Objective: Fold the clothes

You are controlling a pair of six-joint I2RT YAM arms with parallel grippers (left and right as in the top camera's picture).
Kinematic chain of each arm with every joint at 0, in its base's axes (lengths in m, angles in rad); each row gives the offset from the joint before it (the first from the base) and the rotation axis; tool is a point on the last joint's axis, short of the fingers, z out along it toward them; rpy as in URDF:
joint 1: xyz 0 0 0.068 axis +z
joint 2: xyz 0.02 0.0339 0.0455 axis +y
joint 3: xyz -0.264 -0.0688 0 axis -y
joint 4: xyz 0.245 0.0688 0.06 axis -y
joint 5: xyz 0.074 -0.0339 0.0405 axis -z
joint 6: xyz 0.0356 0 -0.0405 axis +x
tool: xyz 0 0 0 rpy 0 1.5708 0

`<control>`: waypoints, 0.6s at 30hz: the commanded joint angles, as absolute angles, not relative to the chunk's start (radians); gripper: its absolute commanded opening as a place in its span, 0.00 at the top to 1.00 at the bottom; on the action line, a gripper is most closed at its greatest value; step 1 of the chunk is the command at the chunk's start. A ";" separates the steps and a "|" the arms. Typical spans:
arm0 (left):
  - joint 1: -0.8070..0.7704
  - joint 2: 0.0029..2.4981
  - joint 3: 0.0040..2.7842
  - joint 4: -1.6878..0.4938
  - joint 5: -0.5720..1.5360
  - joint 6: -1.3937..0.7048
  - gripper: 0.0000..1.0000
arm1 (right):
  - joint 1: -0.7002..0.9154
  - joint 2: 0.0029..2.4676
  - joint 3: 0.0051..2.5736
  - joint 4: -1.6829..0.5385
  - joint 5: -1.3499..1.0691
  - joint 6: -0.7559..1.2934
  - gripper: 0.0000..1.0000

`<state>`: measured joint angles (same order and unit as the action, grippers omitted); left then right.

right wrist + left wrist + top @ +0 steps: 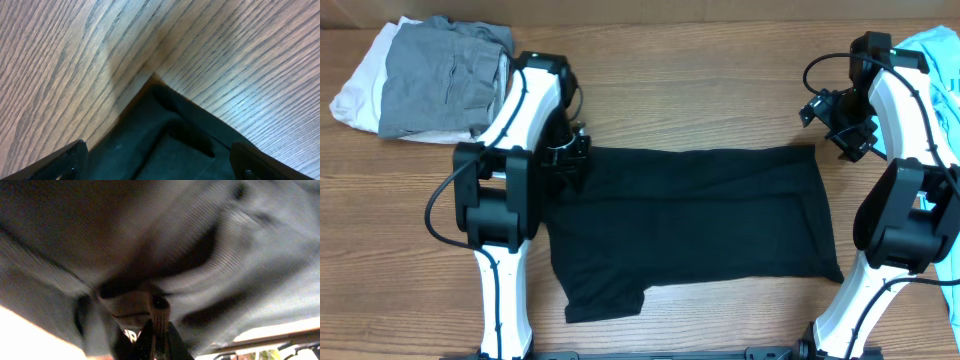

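Black shirt [690, 225]: your main piece lay mostly spread flat on the table [700, 90], long side running left to right, with one short sleeve poking out at its lower left.

Left gripper [570, 160]: you had it moving above the table, holding the shirt's upper left corner. In the wrist view, the jaws were pinched together on a bunched fold of that black fabric [225, 255], and cloth filled nearly the whole picture. It was pretty blurry, so I couldn't tell you how much cloth was caught.

Right gripper [840, 140]: it hung just past the shirt's upper right corner, on the far side of that edge. The jaws stood wide apart with nothing between them. The wrist view showed the shirt's corner [170, 135] lying on the wood grain between them. The tips were clear of the table.

Grey garment [440, 75]: it was folded up well off the shirt's upper left, beyond your left arm.

White garment [360, 85]: it sat under the grey one, sticking out on the side away from the shirt.

Light blue garment [935, 70]: it was off the shirt's upper right, partly behind your right arm and cut by the frame edge.
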<state>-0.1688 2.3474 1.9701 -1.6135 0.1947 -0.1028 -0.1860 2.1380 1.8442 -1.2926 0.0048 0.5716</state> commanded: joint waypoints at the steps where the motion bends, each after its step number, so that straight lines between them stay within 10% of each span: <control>1: -0.204 2.246 1.998 -1.660 0.202 -0.078 0.96 | -0.166 2.108 1.858 -1.290 0.005 0.567 0.05; 18: -0.219 2.192 1.811 -1.691 0.186 -0.083 0.96 | -0.156 2.108 1.858 -1.346 0.005 0.567 0.06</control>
